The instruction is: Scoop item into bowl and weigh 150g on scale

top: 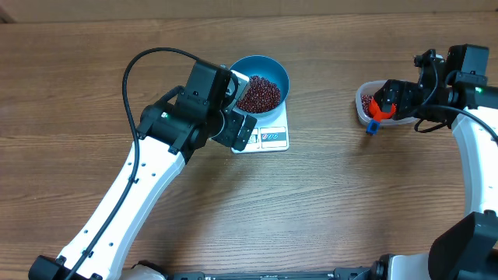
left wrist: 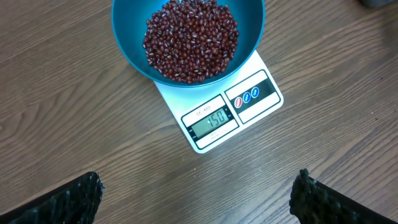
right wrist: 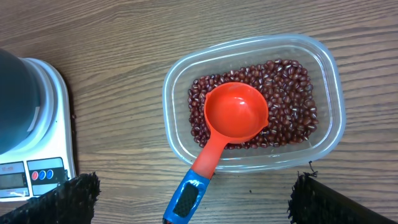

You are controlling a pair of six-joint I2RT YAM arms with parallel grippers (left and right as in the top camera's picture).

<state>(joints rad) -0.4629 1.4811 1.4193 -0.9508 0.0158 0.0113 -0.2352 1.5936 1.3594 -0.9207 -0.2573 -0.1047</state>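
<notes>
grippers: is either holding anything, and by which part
Nothing is held. The left gripper and right gripper are both open; the red scoop lies free in the clear tub.

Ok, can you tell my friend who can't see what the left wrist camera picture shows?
A blue bowl full of dark red beans sits on a white scale on a wooden table; its display reads 150.

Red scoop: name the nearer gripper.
Right. The right gripper hovers above the red scoop in the clear tub; the left gripper is far off, over the scale.
</notes>
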